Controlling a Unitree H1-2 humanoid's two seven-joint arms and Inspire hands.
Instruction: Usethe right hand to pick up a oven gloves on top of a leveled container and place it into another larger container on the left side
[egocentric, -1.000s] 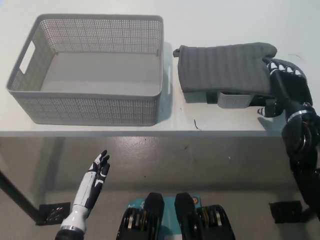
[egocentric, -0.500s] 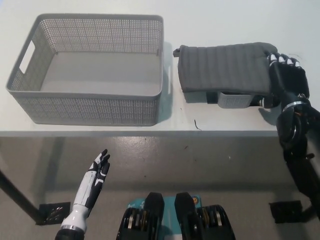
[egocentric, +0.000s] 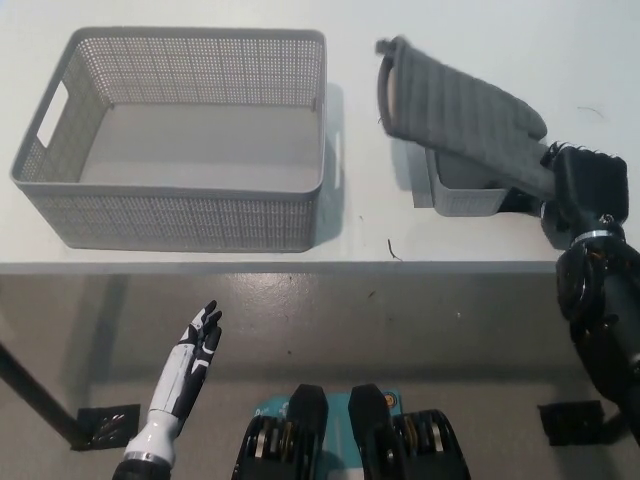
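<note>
A grey quilted oven glove (egocentric: 455, 110) hangs tilted in the air, cuff end up and to the left, its fingertip end pinched by my black right hand (egocentric: 580, 185). Below it sits the small grey container (egocentric: 465, 195) it lay on, partly uncovered at the table's right. The large grey mesh basket (egocentric: 180, 215) stands at the table's left, with nothing in it. My white left hand (egocentric: 190, 365) rests below the table edge at lower left, fingers apart, holding nothing.
The white table's front edge (egocentric: 300, 266) runs across the middle of the view. A narrow gap of bare table separates the basket from the small container. A small dark mark (egocentric: 393, 250) lies near the front edge.
My right hand closed on the glove's end and lifted it; the glove rose off the small container and swung up to the left. The left hand stayed still.
</note>
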